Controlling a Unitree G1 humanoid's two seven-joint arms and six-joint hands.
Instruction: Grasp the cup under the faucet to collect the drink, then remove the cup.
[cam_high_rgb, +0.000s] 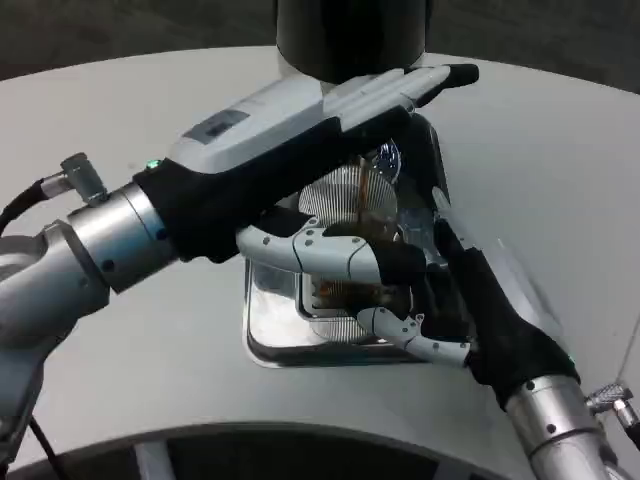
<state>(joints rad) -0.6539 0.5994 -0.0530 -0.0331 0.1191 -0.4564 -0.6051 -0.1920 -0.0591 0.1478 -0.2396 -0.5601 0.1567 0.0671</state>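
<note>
1. Nearest the camera, the right hand (425, 300) comes in from the lower right on its silver forearm. Its white and black fingers (415, 335) reach around the near side of a clear cup (350, 205), not yet holding it.

2. The cup stands on a shiny metal drip tray (270, 335), which rests on the round white table (560, 150). The cup's ribbed clear wall shows between the two hands; a brownish tint low inside may be drink, though the fingers hide too much to be sure.

3. The left hand (340, 105) reaches across from the left, above and beyond the cup. Its fingers lie stretched out nearly straight and close together toward the dispenser, gripping nothing visible. Whether they press a lever is hidden.

4. Farthest back stands the dark dispenser body (350, 35), directly behind and above the cup. Its faucet is hidden by the left hand.

5. Judgement: the collecting step is in hand, with the cup standing under the faucet, not yet gripped. The next move calls for gripping the cup and keeping it upright and level, then drawing it off the tray toward the robot without tipping.
</note>
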